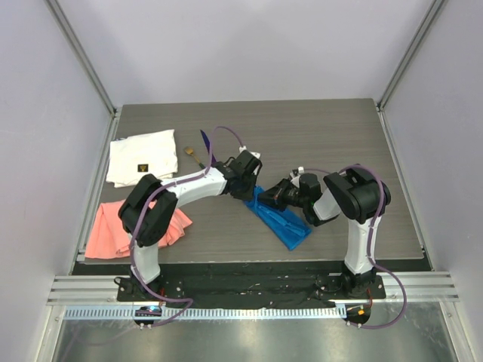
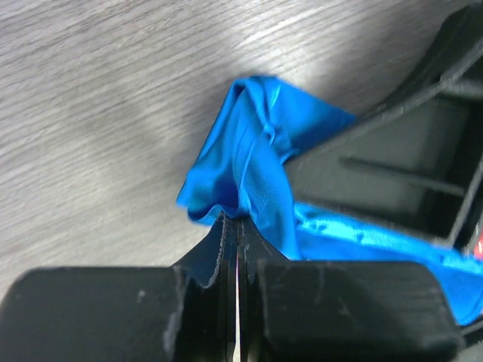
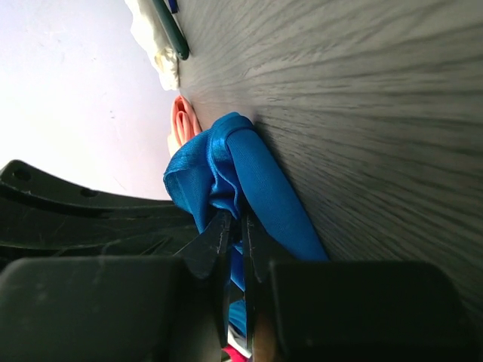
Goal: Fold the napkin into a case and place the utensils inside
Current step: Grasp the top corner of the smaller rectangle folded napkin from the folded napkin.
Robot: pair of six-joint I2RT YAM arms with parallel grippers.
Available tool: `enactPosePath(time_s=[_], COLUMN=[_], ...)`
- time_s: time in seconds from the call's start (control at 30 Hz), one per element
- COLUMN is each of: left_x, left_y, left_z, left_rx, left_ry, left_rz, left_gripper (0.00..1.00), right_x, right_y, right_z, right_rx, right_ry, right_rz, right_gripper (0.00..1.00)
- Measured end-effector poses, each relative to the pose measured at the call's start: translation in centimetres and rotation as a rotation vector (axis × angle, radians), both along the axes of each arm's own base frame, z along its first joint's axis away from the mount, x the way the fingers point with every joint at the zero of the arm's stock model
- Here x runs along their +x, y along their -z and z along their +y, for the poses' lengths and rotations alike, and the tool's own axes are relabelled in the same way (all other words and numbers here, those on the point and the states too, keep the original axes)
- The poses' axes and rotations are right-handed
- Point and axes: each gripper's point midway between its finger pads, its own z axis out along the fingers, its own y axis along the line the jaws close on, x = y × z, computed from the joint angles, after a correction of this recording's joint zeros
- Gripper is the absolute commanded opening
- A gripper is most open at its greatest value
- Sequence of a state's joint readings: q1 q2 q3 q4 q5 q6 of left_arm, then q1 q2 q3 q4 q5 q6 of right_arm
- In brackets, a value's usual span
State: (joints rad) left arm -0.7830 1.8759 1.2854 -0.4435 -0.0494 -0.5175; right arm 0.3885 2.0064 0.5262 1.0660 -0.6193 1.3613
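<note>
The bright blue napkin lies folded into a narrow strip in the middle of the table, running from upper left to lower right. My left gripper is shut on its upper end; the left wrist view shows the cloth pinched and bunched at the fingertips. My right gripper is shut on a fold of the same end, beside the left one. The purple utensil and the green-handled one with a tan end lie at the back, next to the white cloth. The green handle also shows in the right wrist view.
A white cloth with a small dark label lies at the back left. A salmon-pink cloth lies at the front left, partly under my left arm. The table's front edge runs just beyond the arm bases.
</note>
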Motion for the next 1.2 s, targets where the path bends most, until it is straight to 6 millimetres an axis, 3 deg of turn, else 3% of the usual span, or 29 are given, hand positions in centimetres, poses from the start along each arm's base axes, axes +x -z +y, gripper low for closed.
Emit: enactPosePath(time_s=[0.2, 0.57, 0.67, 0.8, 1.0, 1.2], left_x=[0.2, 0.5, 0.5, 0.6, 0.7, 0.6], left_y=[1.5, 1.3, 0.8, -0.2, -1.0, -0.9], left_z=[0.0, 0.3, 0.3, 0.2, 0.2, 0.2], left_rx=[0.011, 0.025, 0.018, 0.002, -0.01, -0.007], left_ry=[-0.002, -0.015, -0.015, -0.015, -0.015, -0.015], left_rz=[0.018, 0.002, -0.005, -0.021, -0.032, -0.029], left_gripper=[0.01, 0.01, 0.01, 0.01, 0.0, 0.0], right_x=[0.0, 0.2, 0.1, -0.3, -0.6, -0.6], right_y=[0.4, -0.4, -0.7, -0.4, -0.4, -1.0], right_z=[1.2, 1.0, 0.7, 0.1, 0.1, -0.3], right_rx=[-0.035, -0.21, -0.259, -0.292, -0.284, -0.282], right_ry=[-0.03, -0.141, -0.17, -0.195, -0.215, -0.216], right_rz=[0.005, -0.066, -0.088, -0.096, -0.096, -0.1], right_gripper=[0.18, 0.46, 0.45, 0.36, 0.42, 0.41])
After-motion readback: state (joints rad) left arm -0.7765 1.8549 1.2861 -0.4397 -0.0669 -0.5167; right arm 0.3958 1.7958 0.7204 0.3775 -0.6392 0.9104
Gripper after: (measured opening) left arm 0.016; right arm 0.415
